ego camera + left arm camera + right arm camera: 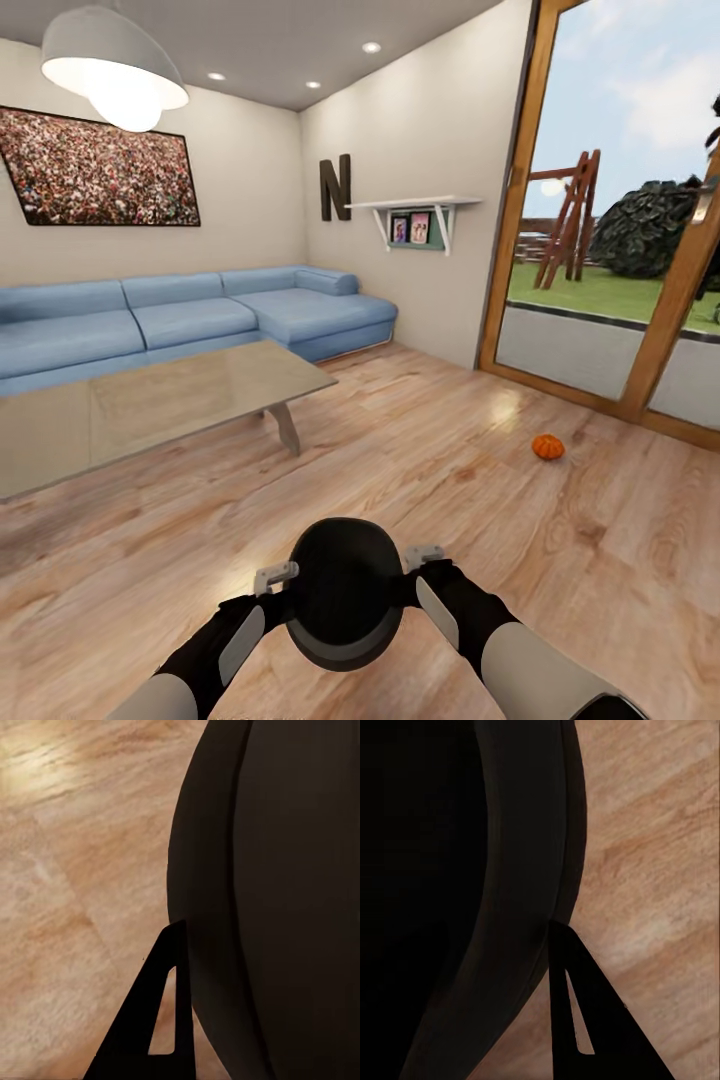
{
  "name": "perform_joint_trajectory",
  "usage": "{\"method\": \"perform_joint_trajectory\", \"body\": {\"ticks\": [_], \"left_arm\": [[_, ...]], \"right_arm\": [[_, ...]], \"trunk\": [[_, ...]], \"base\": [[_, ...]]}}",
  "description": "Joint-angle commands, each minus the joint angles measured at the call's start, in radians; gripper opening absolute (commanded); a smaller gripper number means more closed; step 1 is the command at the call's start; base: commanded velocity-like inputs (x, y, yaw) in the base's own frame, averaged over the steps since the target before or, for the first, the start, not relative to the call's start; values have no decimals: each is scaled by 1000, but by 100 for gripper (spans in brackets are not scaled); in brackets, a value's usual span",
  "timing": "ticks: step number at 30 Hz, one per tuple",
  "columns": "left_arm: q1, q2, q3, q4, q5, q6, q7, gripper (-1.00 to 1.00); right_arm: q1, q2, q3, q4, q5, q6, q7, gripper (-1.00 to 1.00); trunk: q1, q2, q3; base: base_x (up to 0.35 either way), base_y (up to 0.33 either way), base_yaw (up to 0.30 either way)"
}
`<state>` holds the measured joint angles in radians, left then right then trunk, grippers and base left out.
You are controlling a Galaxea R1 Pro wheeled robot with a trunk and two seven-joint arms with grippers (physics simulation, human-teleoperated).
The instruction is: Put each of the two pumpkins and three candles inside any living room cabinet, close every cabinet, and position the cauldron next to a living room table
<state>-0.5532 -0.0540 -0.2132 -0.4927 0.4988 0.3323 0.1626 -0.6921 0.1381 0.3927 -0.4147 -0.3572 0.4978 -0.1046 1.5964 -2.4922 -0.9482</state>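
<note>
Cauldron (345, 590), round and matte black, hangs low in the middle of the head view above the wooden floor (450, 450), its dark belly bulging toward the camera. Both arms reach in from either side of it: the left gripper (277, 577) sits against its left flank and the right gripper (422, 557) against its right flank, so the pot is pinched between the two. In the left wrist view one dark triangular finger (161, 1020) lies right along the cauldron's curved wall (277, 900); in the right wrist view the matching finger (585, 1020) touches the pot's rim (521, 892). Each gripper shows only one finger, so how wide either stands I cannot tell. One small orange pumpkin (548, 447) rests on the floor near the wood-framed glass door (520, 200), well apart from the cauldron. A glass-topped coffee table (150, 400) stands ahead to the left, in front of a blue corner sofa (190, 315).
</note>
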Motion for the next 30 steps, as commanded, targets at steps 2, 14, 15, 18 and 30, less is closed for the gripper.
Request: {"method": "perform_joint_trajectory", "body": {"ticks": [2,14,15,18,30], "left_arm": [[-1,2,5,-1,-15,5,8,-100],[-1,2,5,-2,-16,5,8,-100],[-1,2,5,-2,-16,5,8,-100],[-1,2,5,-2,-16,5,8,-100],[-1,2,5,-1,-16,5,8,-100]], "right_arm": [[-1,-1,0,-32,-39,1,35,-100],[-1,-1,0,-32,-39,1,35,-100],[-1,-1,0,-32,-39,1,36,-100],[-1,-1,0,-32,-39,1,36,-100],[-1,-2,0,-32,-39,1,36,-100]], "trunk": [[0,-1,0],[0,-1,5],[0,-1,5],[0,-1,7],[0,-1,12]], "base": [[0,0,259],[0,0,259],[0,0,259],[0,0,259],[0,0,259]]}}
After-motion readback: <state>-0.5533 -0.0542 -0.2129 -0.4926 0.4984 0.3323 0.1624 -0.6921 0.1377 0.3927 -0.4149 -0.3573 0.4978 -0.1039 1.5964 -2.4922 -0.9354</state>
